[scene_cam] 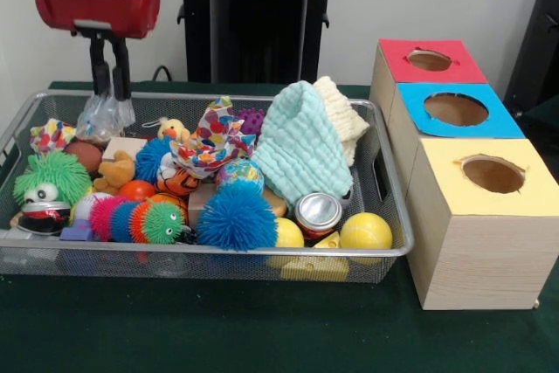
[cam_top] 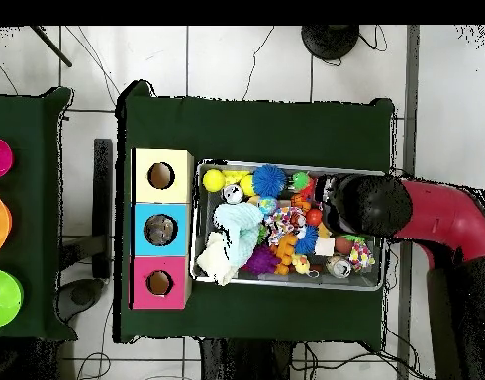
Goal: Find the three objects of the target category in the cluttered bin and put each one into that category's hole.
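The wire mesh bin [scene_cam: 218, 253] sits on the green table, full of toys; it also shows in the overhead view [cam_top: 286, 284]. My gripper [scene_cam: 112, 93] hangs at the bin's back left corner. It is shut on a wrinkly see-through plastic item [scene_cam: 105, 118] that dangles just over the toys. In the overhead view the red arm [cam_top: 425, 220] covers the gripper. The blue-surround hole [scene_cam: 456, 109] is the middle of three boxes to the right of the bin, and something pale shows inside it in the overhead view [cam_top: 160, 230]. Other plastic items show in the bin.
A red-surround hole [scene_cam: 429, 60] and a yellow-surround hole [scene_cam: 492, 174] flank the blue one. A pale green cloth [scene_cam: 301, 150], a shiny can [scene_cam: 318, 213], a blue spiky ball [scene_cam: 236, 216] and yellow balls [scene_cam: 365, 231] fill the bin's right and front.
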Robot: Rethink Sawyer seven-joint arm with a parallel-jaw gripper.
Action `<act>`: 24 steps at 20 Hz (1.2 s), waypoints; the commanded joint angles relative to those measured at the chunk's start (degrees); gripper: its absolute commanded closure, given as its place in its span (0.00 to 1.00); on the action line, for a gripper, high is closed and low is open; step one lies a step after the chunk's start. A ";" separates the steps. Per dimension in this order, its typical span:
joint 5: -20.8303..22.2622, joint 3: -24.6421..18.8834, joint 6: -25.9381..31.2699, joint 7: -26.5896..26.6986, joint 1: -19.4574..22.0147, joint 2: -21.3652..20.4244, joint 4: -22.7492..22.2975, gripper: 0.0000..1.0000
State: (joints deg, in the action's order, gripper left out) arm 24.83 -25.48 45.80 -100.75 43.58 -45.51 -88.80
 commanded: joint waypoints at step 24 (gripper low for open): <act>-7.68 3.05 -1.74 -8.68 -12.78 -11.76 -18.99 1.00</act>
State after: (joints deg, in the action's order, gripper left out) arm 18.54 -24.82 46.11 -100.76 32.63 -56.80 -99.59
